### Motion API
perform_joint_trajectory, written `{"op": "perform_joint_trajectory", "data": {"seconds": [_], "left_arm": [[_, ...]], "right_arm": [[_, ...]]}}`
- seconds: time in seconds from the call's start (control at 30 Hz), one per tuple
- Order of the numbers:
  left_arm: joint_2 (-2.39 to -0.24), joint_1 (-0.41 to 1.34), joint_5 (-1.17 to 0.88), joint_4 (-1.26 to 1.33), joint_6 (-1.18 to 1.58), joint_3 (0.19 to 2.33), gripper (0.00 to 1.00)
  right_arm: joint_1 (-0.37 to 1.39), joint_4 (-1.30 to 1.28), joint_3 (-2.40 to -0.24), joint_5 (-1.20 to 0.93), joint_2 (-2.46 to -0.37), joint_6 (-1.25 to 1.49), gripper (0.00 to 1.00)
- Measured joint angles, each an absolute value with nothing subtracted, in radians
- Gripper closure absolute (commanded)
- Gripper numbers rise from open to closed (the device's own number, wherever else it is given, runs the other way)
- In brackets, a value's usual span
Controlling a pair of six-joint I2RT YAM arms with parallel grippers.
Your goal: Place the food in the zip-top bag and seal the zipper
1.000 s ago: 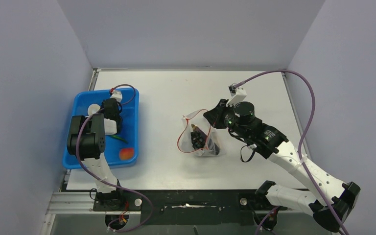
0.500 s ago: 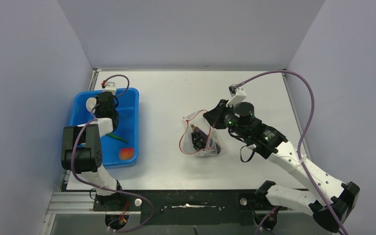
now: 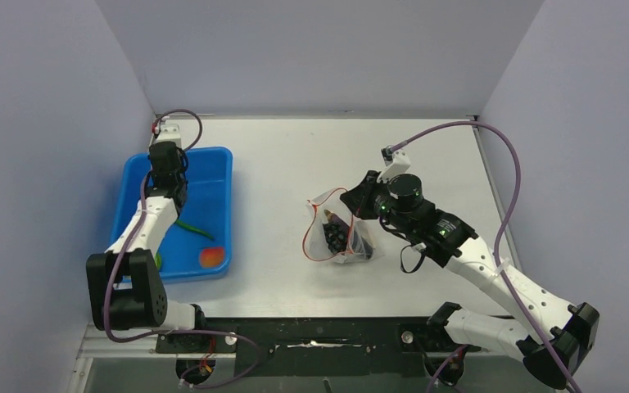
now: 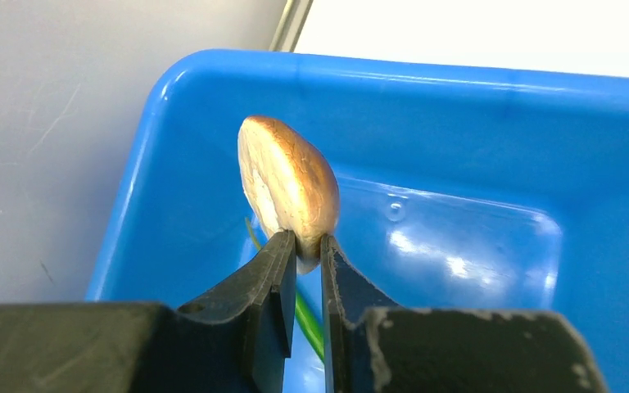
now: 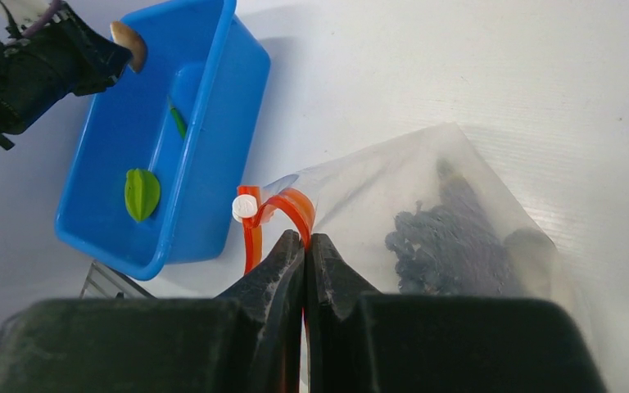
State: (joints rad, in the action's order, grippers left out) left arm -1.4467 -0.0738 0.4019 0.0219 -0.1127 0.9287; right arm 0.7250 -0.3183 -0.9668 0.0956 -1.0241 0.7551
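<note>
**A:** What has the left gripper (image 4: 303,260) got?

**B:** The pale disc (image 4: 288,184); its 2 fingers are almost together, pinching the disc's lower edge; the disc stands on edge above them, over the far end of the blue tray (image 4: 459,98) and clear of its floor.

**A:** And the right gripper (image 5: 305,246)?

**B:** Clamped tight on the zipper (image 5: 282,205) at the mouth of the zip-top bag (image 5: 377,188); the red strip curls up out of the fingertips, and from above it bows in an unsealed loop.

**A:** Anything in the bag?

**B:** The dark grape bunch (image 5: 430,237); the bag lies on the white table (image 3: 278,155), well apart from the tray.

**A:** What lies in the tray?

**B:** 3 pieces; the green pod (image 3: 192,228) mid-tray, the orange-red fruit (image 3: 210,256) in the near right corner, the lime-green fruit (image 5: 142,193) by the left wall.
</note>
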Motion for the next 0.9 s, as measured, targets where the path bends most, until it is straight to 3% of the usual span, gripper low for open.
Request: {"op": "perform_joint_trajectory", "data": {"seconds": [0.7,0.9], "left_arm": [[-0.918,-0.076,-0.03,-0.225,0.224,0.795,1.0],[-0.811,-0.076,-0.248,-0.26,0.312,0.795,1.0]], "right_arm": [[0.709,-0.297,-0.965,0.086,-1.087,0.768,1.0],[0.707,-0.283,-0.967,0.075,-1.114,0.77,1.0]]}}
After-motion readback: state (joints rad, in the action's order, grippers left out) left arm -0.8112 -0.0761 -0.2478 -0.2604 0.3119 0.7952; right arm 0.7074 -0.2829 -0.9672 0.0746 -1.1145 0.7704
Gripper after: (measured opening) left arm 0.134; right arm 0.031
